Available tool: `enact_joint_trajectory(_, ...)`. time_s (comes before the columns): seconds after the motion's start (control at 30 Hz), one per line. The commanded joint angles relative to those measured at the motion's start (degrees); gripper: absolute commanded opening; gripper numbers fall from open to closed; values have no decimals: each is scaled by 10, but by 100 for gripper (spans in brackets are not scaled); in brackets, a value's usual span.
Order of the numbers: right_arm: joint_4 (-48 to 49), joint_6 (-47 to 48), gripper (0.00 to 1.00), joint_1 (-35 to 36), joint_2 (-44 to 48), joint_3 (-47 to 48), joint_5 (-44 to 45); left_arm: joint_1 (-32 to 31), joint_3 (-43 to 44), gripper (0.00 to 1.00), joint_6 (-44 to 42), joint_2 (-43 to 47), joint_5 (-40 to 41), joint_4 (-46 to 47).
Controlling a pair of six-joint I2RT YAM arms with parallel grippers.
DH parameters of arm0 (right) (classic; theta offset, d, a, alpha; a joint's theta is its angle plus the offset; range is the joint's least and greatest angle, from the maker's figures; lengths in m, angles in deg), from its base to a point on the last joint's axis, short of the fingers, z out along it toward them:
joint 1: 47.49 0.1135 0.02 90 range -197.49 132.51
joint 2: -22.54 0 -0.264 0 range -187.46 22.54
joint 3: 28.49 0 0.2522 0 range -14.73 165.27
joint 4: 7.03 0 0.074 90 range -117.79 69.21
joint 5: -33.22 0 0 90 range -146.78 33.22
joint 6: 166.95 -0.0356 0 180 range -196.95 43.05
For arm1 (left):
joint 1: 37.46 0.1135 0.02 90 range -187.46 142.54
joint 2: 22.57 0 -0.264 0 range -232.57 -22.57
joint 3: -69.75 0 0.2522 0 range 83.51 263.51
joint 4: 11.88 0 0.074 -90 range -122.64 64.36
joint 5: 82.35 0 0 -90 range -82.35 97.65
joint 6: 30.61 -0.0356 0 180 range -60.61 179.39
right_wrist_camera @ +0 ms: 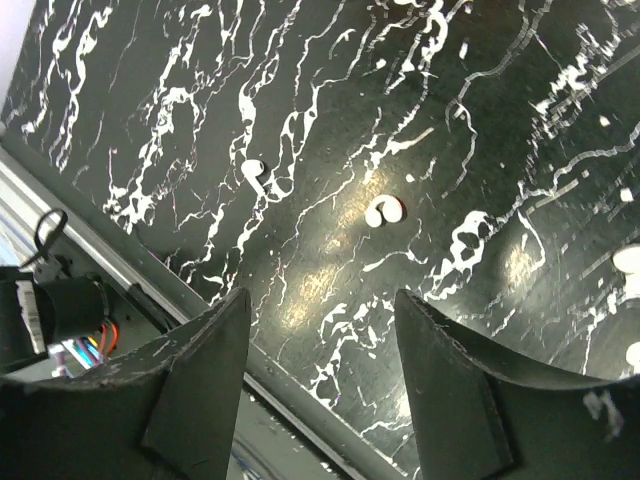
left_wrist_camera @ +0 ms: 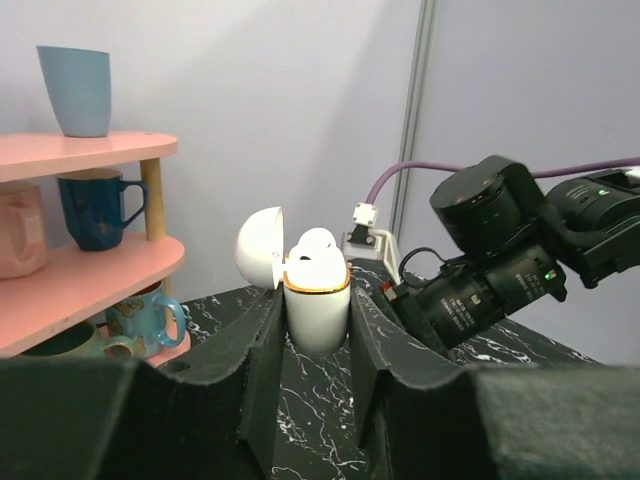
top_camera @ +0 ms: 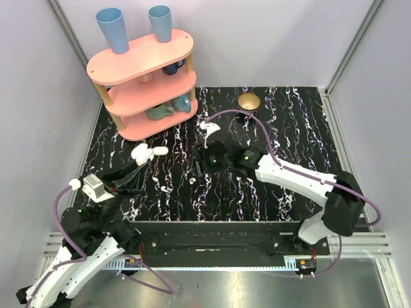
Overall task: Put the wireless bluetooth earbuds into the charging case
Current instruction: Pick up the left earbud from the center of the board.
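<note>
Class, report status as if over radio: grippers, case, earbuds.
Left gripper shut on charging case, lid open. Right gripper open, above earbuds loose on table. Nothing in the way.

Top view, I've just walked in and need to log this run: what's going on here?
The left gripper has the charging case clamped upright, with its lid flipped open. The right gripper is open and empty above the table. One earbud and the other earbud lie loose on the table below it. Something white shows in the case's mouth, but I cannot tell what it is.
</note>
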Motion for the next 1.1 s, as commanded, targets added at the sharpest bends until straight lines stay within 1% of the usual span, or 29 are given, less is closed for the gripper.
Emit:
enact_joint_trajectory(0.0, 27, 134, 67, 1, -38, 59, -55, 0, 29, 0, -28, 14, 40, -20)
enact_joint_trajectory(0.1, 43, 159, 67, 8, -78, 75, -71, 0, 29, 0, -36, 20, 63, -36)
enact_joint_trajectory(0.17, 56, 172, 69, 22, -109, 84, -75, 0, 26, 0, -41, 39, 91, -36)
enact_joint_trajectory(0.2, 61, 176, 69, 26, -119, 94, -74, 0, 24, 0, -42, 43, 117, -43)
enact_joint_trajectory(0.3, 65, 189, 69, 48, -158, 120, -66, 0, 19, 0, -57, 46, 139, -60)
enact_joint_trajectory(0.4, 70, 185, 70, 62, -190, 141, -48, -1, 10, 0, -63, 59, 155, -48)
enact_joint_trajectory(0.53, 96, 159, 70, 66, -205, 137, -46, -5, 10, 0, -85, 60, 175, -60)
enact_joint_trajectory(0.73, 111, 130, 70, 66, -188, 111, -22, -22, 11, 0, -99, 37, 150, -55)
enact_joint_trajectory(0.83, 116, 110, 70, 66, -159, 82, 6, -23, 17, 0, -93, 3, 110, -47)
enact_joint_trajectory(1.0, 145, 50, 70, 66, -68, -7, 70, -23, 28, 0, -87, -58, 60, -23)
enact_joint_trajectory(1.07, 153, 22, 70, 66, -26, -35, 90, -23, 28, 0, -83, -91, 45, 20)
